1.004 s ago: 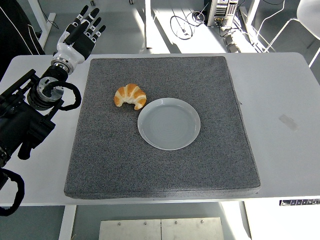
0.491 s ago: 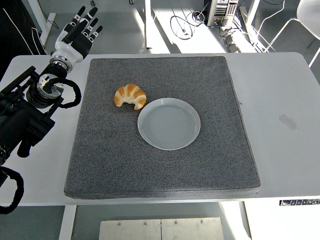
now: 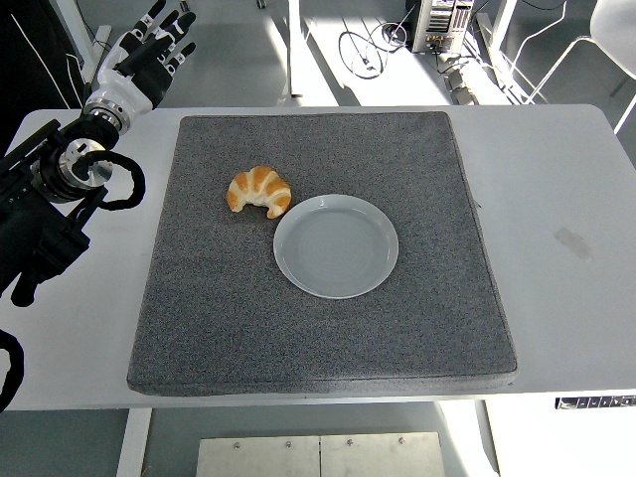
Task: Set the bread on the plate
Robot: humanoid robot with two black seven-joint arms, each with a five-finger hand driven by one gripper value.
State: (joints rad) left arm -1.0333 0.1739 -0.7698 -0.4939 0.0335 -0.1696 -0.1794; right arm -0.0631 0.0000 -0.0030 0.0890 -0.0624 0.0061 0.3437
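One croissant (image 3: 259,191) lies on the grey mat (image 3: 248,328), just beside the empty plate (image 3: 336,245). Left hand (image 3: 147,58), fingers spread and empty, is well apart; it should descend over the bread's middle and grip gently

the left arm (image 3: 45,214) comes in from the left edge, black and jointed, with a cable looped at the wrist (image 3: 81,164). it slants up toward the far left corner of the tabletop (image 3: 556,189). the left hand (image 3: 139,62) sits at its end in a white and black shell, raised past the far edge, its fingers (image 3: 159,22) spread and extended, holding nothing. the right arm is out of view.
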